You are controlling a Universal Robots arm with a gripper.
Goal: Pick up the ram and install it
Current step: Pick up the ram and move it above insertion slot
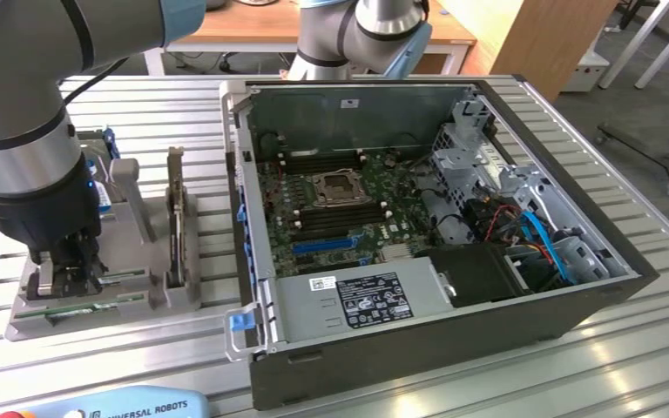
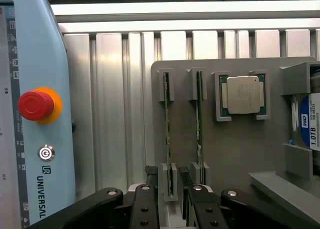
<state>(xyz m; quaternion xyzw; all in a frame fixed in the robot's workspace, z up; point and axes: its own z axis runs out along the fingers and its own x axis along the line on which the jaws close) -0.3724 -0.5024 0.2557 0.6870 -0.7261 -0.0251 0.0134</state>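
Exterior view looks down from afar; wrist view close above tray (image 1: pixel 184 300) (image 2: pixel 240 149) (shared).

A black computer case (image 1: pixel 428 357) lies open on a slatted aluminium table (image 1: pixel 613 366). Inside are a green motherboard (image 1: pixel 347 226) with a square processor socket (image 1: pixel 337 188), a grey labelled power supply (image 1: pixel 364 300) and blue cables (image 1: pixel 540 231). Beside the case, a grey parts tray (image 2: pixel 240 149) holds a square silver processor chip (image 2: pixel 242 94) and a hard drive (image 2: pixel 312 121) with a blue-white label. A light-blue pendant (image 2: pixel 35 64) with a red button (image 2: pixel 35 104) lies nearby.
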